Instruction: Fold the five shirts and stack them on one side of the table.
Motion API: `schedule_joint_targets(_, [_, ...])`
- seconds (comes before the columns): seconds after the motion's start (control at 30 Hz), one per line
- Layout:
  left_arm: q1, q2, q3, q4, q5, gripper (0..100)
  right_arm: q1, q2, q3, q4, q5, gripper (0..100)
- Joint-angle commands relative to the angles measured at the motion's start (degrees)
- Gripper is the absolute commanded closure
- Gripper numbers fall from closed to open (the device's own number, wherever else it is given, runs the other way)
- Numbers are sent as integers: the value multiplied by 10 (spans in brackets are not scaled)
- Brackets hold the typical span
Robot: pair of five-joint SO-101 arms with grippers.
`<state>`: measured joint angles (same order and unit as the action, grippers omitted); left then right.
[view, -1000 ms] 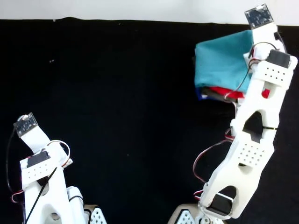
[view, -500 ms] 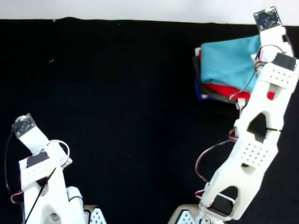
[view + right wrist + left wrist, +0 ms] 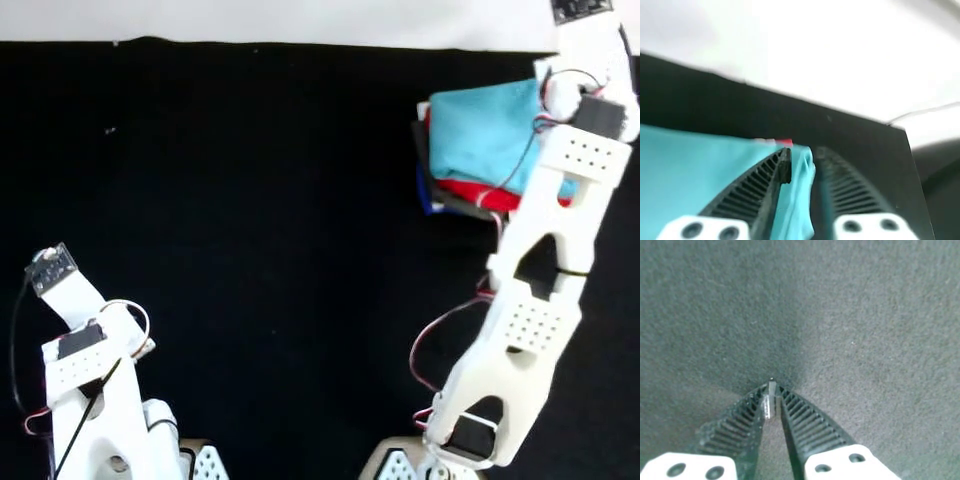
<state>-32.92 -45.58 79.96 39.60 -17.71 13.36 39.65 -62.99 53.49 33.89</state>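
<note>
- The left gripper (image 3: 771, 390) hangs over the near left part of the black table (image 3: 250, 200), low above its cloth. Its jaws are closed tip to tip and hold nothing.
- The stack (image 3: 438, 205) of folded shirts lies at the table's far right corner. The teal shirt (image 3: 485, 135) is on top, the red shirt (image 3: 478, 192) is under it, and dark layers lie beneath.
- The right gripper (image 3: 801, 155) is at the table's far right edge. Its fingers stand slightly apart with nothing between them.
</note>
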Motion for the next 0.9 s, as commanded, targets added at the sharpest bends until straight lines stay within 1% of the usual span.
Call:
schedule_joint_targets(0.0, [8, 5, 1, -15, 4, 990, -19, 14, 36, -78, -10, 959])
schedule_joint_targets(0.23, [8, 5, 1, -15, 4, 990, 39, 129, 52, -214, -9, 959])
schedule_joint_targets(0.33, [8, 5, 1, -15, 4, 990, 55, 174, 51, -249, -9, 959])
schedule_joint_targets(0.6, [8, 5, 1, -15, 4, 990, 57, 200, -77, -254, -11, 955])
schedule_joint_targets(0.67, [8, 5, 1, -15, 4, 990, 54, 200, -130, -229, -11, 954])
schedule_joint_targets(0.73, [8, 5, 1, -15, 4, 990, 53, 200, -194, -183, -11, 954])
schedule_joint_targets(0.87, [8, 5, 1, -15, 4, 990, 45, 200, -314, -47, -11, 954])
